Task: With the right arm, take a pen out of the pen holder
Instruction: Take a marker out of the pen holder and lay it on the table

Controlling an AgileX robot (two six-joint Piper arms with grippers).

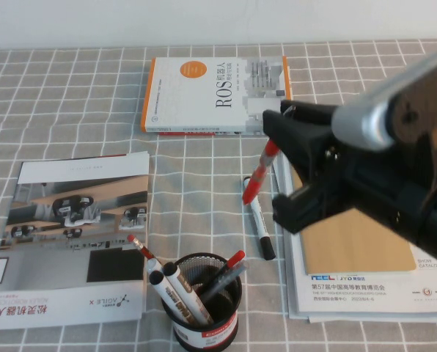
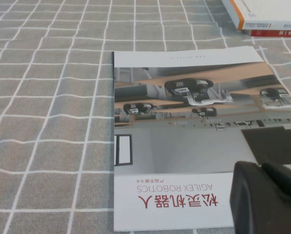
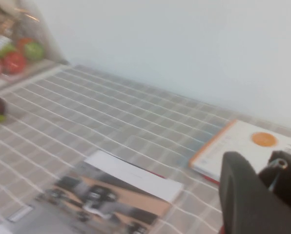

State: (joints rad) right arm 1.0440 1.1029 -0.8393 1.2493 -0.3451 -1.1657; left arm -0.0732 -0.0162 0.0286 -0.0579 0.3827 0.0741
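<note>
The right gripper (image 1: 281,152) is on the right side of the table, raised over the papers (image 1: 358,253). It is clamped on the top end of a red pen (image 1: 259,176). The pen hangs tilted, with its tip pointing down and to the near left, and it is well apart from the holder (image 1: 222,312), which stands at the near edge with several pens inside. So the pen seems to be already out, and the remaining part is probably to carry it away or put it down.

The main risk is the grip. The jaws take the pen only near its end, so the long free part may swing or slip if the arm moves fast, and the pen may fall on the cloth (image 1: 204,169) and roll. A marker (image 1: 261,229) lies just under the tip, so a straight move down may hit it. A low move back toward the near side may knock the light holder.

The left gripper (image 2: 265,200) is back on the near side, short of the brochure (image 2: 184,141) on the left. Whether it is open or closed cannot be told.
</note>
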